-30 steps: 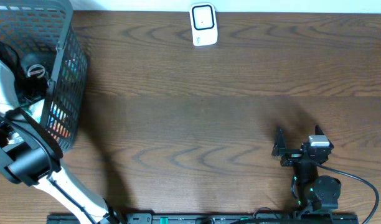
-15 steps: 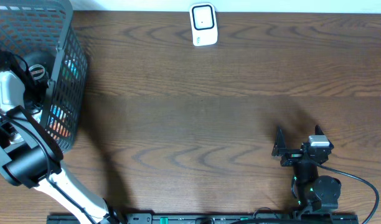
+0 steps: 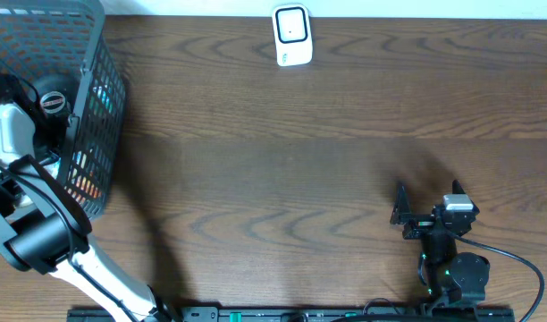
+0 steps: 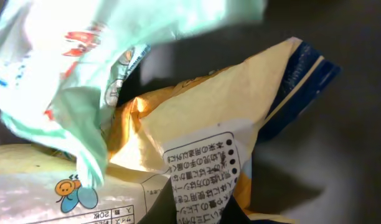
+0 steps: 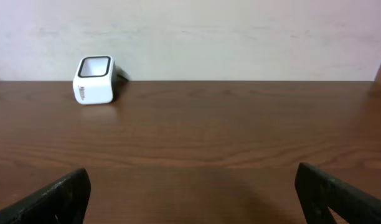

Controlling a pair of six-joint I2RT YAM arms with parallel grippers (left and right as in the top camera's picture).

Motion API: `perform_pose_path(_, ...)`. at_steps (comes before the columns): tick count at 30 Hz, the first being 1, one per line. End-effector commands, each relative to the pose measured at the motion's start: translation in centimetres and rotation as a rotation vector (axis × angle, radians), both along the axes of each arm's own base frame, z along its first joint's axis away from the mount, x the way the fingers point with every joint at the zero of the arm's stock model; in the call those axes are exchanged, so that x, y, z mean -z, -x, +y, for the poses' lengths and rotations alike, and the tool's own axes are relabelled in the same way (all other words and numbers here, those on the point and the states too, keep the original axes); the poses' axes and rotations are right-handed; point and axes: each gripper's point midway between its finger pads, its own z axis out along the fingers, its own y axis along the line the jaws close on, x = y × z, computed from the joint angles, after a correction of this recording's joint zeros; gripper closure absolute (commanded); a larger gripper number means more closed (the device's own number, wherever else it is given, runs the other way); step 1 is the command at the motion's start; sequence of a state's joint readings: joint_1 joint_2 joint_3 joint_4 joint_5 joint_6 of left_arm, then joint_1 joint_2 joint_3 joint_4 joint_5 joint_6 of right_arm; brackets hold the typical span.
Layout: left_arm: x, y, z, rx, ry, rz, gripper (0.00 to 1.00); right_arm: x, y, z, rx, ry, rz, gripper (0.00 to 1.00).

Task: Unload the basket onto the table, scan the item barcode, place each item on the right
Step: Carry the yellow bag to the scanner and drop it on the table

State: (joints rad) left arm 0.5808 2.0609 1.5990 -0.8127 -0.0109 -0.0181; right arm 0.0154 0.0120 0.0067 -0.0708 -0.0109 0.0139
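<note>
Dark wood table [image 3: 300, 161] stretched across the room, with a black mesh basket [image 3: 95, 54] at its ten o'clock corner and a small white scanner [image 3: 291, 36] at twelve o'clock by the far edge; the left arm reached down into the basket, and the left gripper [image 4: 197, 214] stood shut tight among the snack bags. A yellow packet [image 4: 203, 118] lay straight ahead of the jaws, its printed edge right at their tips, its long axis running from about seven o'clock up to two in the wrist view; a mint-green packet [image 4: 84, 74] sagged over it at ten o'clock. Whether the jaws actually pinched the yellow packet I could not tell, and no barcode showed. The right gripper [image 5: 193, 202] sat at five o'clock, spread wide and empty, facing the scanner, well apart from the basket; the lift looked like the left arm's job.
</note>
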Motion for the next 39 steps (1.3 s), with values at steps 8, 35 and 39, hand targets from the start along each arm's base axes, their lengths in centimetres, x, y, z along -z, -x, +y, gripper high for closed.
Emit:
perform_pose_path(8,-24.2,-3.3,1.6,-0.304,-0.209,-0.735,0.92,0.1,0.0,0.1,-0.004,0.008,0.0,0.01)
perform_pose_path(35,-40.3,-2.0,-39.3,0.957,0.146,-1.224,0.92,0.1,0.0,0.1,-0.004,0.008,0.0,0.01)
perform_pose_path(39,-30.2,-3.0,-45.8,1.044,0.219,-0.893,0.93,0.1,0.0,0.1,-0.004,0.008,0.0,0.01)
